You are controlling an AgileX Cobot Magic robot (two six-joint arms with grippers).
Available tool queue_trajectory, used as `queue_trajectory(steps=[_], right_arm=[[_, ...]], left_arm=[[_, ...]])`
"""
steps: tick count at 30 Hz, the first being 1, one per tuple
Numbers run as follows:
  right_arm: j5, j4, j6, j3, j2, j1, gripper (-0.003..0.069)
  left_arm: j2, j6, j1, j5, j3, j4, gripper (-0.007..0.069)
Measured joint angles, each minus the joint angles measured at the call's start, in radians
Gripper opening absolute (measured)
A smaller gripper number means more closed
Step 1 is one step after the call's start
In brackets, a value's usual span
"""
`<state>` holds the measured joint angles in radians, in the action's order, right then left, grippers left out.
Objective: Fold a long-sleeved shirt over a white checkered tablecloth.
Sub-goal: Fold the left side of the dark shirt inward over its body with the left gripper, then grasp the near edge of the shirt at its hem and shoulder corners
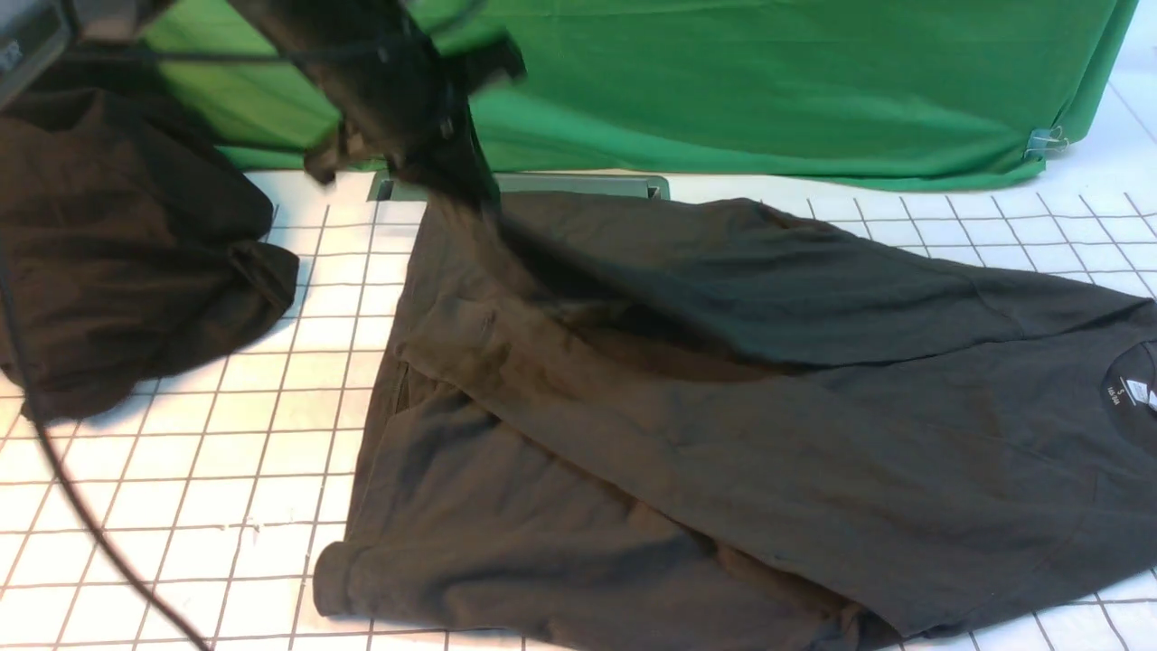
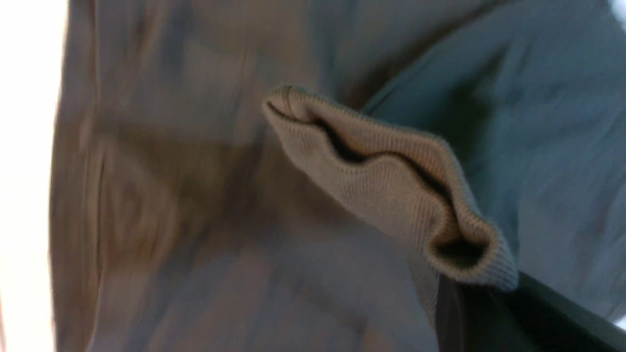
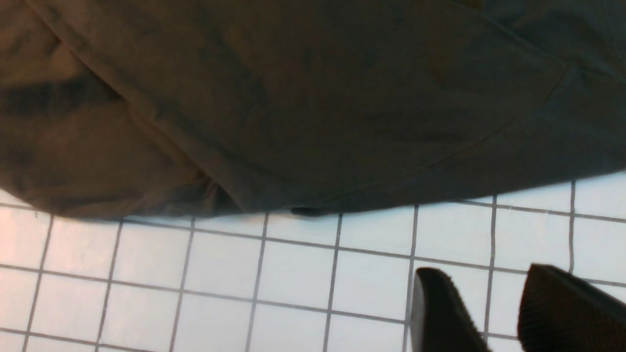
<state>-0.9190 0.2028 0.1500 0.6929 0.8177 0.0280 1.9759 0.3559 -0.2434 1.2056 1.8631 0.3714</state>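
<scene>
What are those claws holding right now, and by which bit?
The left claw is shut on the long-sleeved shirt, pinching the ribbed cuff of one sleeve. The right claw is open, holding nothing.

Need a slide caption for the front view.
Left claw holds up a sleeve of the long-sleeved shirt spread on the white checkered tablecloth; black cloth heap at left.

We see a small white label [image 1: 1135, 391] inside the neck of the long-sleeved shirt [image 1: 723, 407]. Its tiny marks are too small for us to read.
</scene>
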Motion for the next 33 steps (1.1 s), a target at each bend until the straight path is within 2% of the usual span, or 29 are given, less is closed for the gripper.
queue_trajectory(steps=[3, 6, 12, 16, 17, 18, 19, 23, 26, 30, 33], right_arm=[[0.004, 0.000, -0.001, 0.000, 0.000, 0.000, 0.0239], [0.011, 0.000, -0.001, 0.000, 0.000, 0.000, 0.0239], [0.015, 0.000, -0.001, 0.000, 0.000, 0.000, 0.0239], [0.016, 0.000, -0.001, 0.000, 0.000, 0.000, 0.0239], [0.016, 0.000, -0.001, 0.000, 0.000, 0.000, 0.0239], [0.016, 0.000, -0.001, 0.000, 0.000, 0.000, 0.0239], [0.018, 0.000, -0.001, 0.000, 0.000, 0.000, 0.0239], [0.019, 0.000, -0.001, 0.000, 0.000, 0.000, 0.0241], [0.019, 0.000, -0.001, 0.000, 0.000, 0.000, 0.0240], [0.019, 0.000, -0.001, 0.000, 0.000, 0.000, 0.0240], [0.022, 0.000, -0.001, 0.000, 0.000, 0.000, 0.0240]], left_arm=[[-0.049, 0.000, -0.015, 0.000, -0.149, -0.020, 0.0017], [-0.088, -0.001, -0.017, -0.077, -0.362, -0.041, 0.0017], [-0.084, -0.053, -0.017, -0.183, -0.489, -0.047, 0.0041], [-0.076, -0.099, -0.017, -0.176, -0.493, -0.059, 0.0197], [-0.076, -0.101, -0.017, -0.176, -0.492, -0.060, 0.0197], [-0.076, -0.111, -0.017, -0.162, -0.485, -0.063, 0.0235], [-0.082, -0.132, -0.017, -0.118, -0.467, -0.076, 0.0317], [-0.138, -0.165, -0.017, -0.019, -0.415, -0.132, 0.0519], [-0.197, -0.173, -0.017, -0.008, -0.466, -0.150, 0.0598], [-0.265, -0.174, -0.017, 0.001, -0.636, -0.150, 0.0614], [-0.287, -0.173, -0.017, 0.007, -0.763, -0.150, 0.0588]])
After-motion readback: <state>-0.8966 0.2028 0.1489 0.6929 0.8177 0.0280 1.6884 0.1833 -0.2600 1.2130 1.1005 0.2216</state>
